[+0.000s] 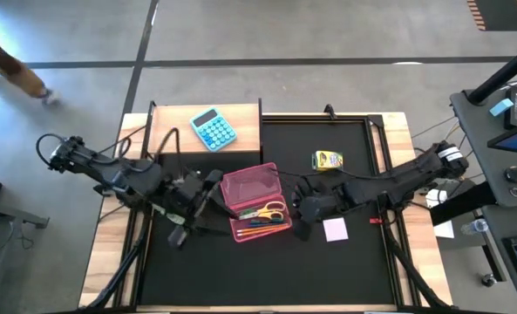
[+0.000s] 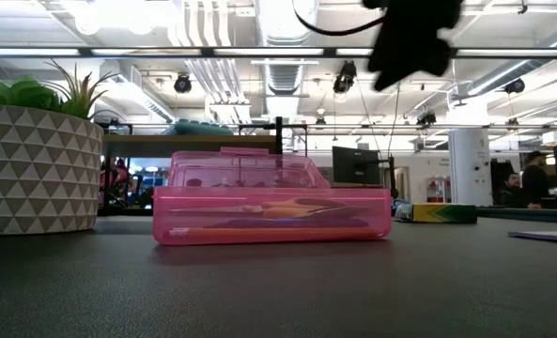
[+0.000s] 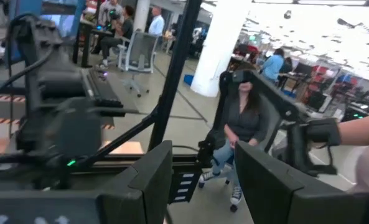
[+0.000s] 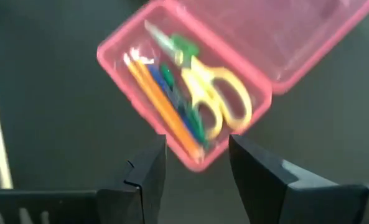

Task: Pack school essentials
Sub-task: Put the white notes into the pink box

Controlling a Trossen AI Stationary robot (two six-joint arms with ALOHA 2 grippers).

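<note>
The open pink pencil case point(image 1: 256, 202) lies flat on the black mat; its tray point(image 4: 178, 99) holds the yellow-handled scissors point(image 4: 215, 99), orange pencils point(image 4: 162, 109) and blue and green pens point(image 4: 172, 81). The yellow crayon box point(image 1: 327, 160) and the pale pink note pad point(image 1: 336, 229) rest on the mat to the case's right. My right gripper point(image 4: 196, 168) hovers open above the tray's right end, also seen in the high view point(image 1: 303, 209). My left gripper point(image 3: 203, 186) is open at the case's left side point(image 1: 207, 187), pointing level into the room.
A light-blue calculator point(image 1: 213, 129) lies on a wooden board at the far left. A potted plant point(image 2: 34, 169) stands left of the case in the low view. People sit and stand in the room beyond. Bare mat point(image 1: 267, 279) stretches toward the near edge.
</note>
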